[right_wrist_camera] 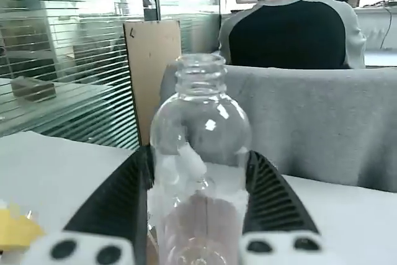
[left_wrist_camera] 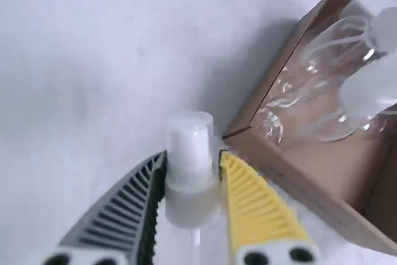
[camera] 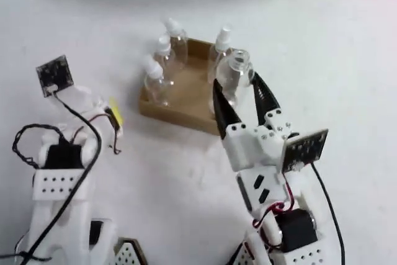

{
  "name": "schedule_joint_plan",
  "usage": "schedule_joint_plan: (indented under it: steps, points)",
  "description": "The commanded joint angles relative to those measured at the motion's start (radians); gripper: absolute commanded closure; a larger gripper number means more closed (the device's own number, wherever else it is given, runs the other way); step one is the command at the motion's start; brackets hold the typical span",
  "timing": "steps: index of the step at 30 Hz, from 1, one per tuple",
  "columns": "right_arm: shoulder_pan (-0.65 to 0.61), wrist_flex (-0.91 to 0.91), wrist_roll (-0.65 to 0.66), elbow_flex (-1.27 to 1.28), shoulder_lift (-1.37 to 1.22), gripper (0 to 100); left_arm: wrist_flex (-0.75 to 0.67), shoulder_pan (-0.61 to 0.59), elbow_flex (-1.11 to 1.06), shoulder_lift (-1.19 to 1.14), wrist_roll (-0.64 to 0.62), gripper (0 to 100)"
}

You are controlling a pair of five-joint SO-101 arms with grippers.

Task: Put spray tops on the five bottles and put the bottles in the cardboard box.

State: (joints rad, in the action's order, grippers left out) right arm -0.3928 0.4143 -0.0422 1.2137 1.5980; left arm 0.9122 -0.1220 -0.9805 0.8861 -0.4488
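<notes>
A: Left gripper (left_wrist_camera: 192, 159) first. Grey and yellow fingers are pinched narrow on a white spray top (left_wrist_camera: 188, 134), head out past the tips, thin tube trailing back toward the wrist.
B: So its long axis runs along the fingers. And the right gripper (right_wrist_camera: 198, 154)?
A: Black fingers clamped round the belly of a clear bottle (right_wrist_camera: 200, 122), which is upright with its neck open and bare.
B: Where's that from above?
A: At the right edge of the cardboard box (camera: 166, 110), mid-table. Whether it stands in the box or hangs just over it, I can't tell.
B: And the rest of the box?
A: Three capped bottles (camera: 162, 54) stand down its left side. A fourth capped bottle (camera: 221, 40) is at the far right corner, just behind the held one.
B: So this looks like the last one. What's the gap?
A: The spray top sits left of the box, on the near side. The open neck lies right and farther off, with the box's near left corner between them. I'd say the left arm has to carry the top rightward and tip it so the tube points down into that vertical neck.
</notes>
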Motion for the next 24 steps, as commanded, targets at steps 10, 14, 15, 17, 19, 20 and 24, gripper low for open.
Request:
schedule_joint_plan:
  steps: [10,14,15,17,19,20,24]
  points:
    - [-0.202,-0.027,-0.009,0.037,0.024,98.2,-0.08,-0.007,0.368,0.217,0.13,98]
    - [-0.22,-0.027,-0.009,0.069,0.024,98.2,-0.183,-0.005,0.448,0.243,0.204,98]
    - [-0.219,-0.027,-0.009,0.077,0.024,98.2,-0.206,-0.005,0.468,0.243,0.21,98]
    - [-0.219,-0.027,-0.009,0.091,0.024,98.2,-0.245,-0.005,0.506,0.239,0.21,98]
    - [-0.22,-0.027,-0.009,0.101,0.024,98.2,-0.292,-0.004,0.546,0.225,0.21,98]
    - [-0.22,-0.027,-0.009,0.106,0.024,98.2,-0.315,-0.002,0.566,0.213,0.21,98]
    - [-0.242,-0.027,-0.009,0.14,0.024,98.2,-0.344,0.07,0.694,0.139,0.21,98]
